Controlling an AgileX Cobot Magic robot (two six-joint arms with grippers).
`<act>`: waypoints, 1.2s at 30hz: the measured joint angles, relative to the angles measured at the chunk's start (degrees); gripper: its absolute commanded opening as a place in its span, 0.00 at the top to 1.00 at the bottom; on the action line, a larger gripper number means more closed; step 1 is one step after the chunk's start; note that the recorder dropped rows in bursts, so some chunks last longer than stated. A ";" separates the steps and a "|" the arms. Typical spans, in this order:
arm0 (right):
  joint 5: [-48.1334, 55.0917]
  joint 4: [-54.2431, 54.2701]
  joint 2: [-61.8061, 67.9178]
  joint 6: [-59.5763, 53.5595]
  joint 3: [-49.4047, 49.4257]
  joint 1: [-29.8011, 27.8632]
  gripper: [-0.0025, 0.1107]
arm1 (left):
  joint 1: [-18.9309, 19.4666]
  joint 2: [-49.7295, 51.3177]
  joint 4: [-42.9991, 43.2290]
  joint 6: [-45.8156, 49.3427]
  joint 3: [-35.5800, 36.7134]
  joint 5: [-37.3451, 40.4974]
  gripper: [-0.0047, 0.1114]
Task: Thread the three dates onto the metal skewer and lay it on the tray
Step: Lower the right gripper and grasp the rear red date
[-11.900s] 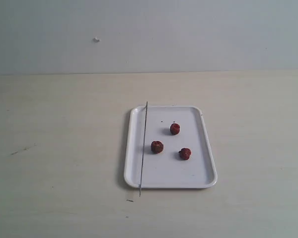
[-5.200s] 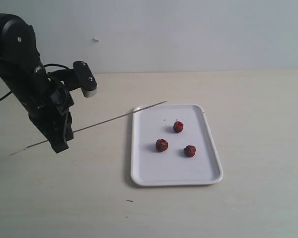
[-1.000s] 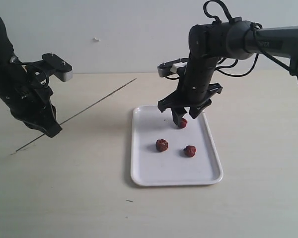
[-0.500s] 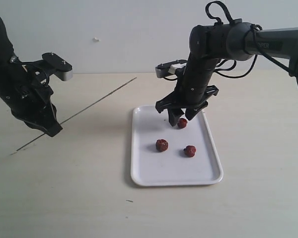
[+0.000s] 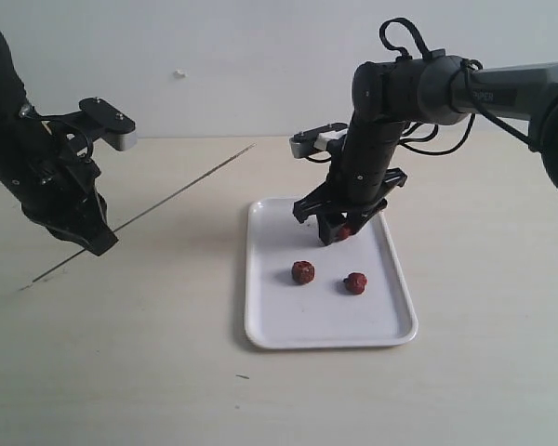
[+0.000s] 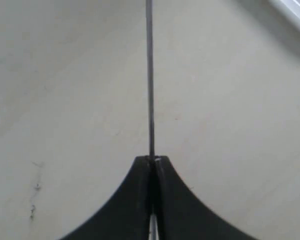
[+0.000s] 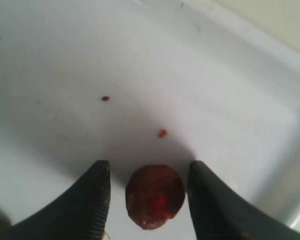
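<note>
- Well off at 9 o'clock from the tray (image 5: 251, 316): left gripper (image 5: 97, 243), raised over the table (image 5: 167, 372); jaws pressed shut on the metal skewer (image 5: 181, 190).
- From that grip, long end of the skewer slanting toward 2 o'clock, tip short of the tray's far left corner and apart from it; short end out toward 8 o'clock.
- Left wrist view: left gripper (image 6: 152, 159) closed with no gap, metal skewer (image 6: 149, 75) pinched in it and running straight out; corner of the tray (image 6: 296, 9) at the edge of the picture.
- At 12 o'clock from the tray's middle: right gripper (image 5: 342, 234), pointing down, tips low over the tray floor, far date (image 5: 347, 231) between them.
- Right wrist view: right gripper (image 7: 151, 195) narrowly open, one finger on each side of the far date (image 7: 155, 196); thin slit visible on both sides, so straddling, not pinching; tray (image 7: 65, 60) beneath.
- Left date (image 5: 302, 272) at 9 o'clock from the tray's middle, right date (image 5: 355, 282) at about 4 o'clock; both loose on the tray, apart from each other and from the gripper.
- Red crumbs (image 7: 162, 133) on the white floor near the far date.
</note>
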 measured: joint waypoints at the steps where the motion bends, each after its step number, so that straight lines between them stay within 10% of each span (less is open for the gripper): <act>1: 0.17 0.00 0.00 0.00 0.00 0.00 0.59 | 0.00 0.00 0.00 0.00 0.00 -0.14 0.96; 36: 1.13 0.00 0.00 1.11 -0.49 0.00 0.81 | 0.00 0.00 0.00 0.10 0.00 -1.68 0.96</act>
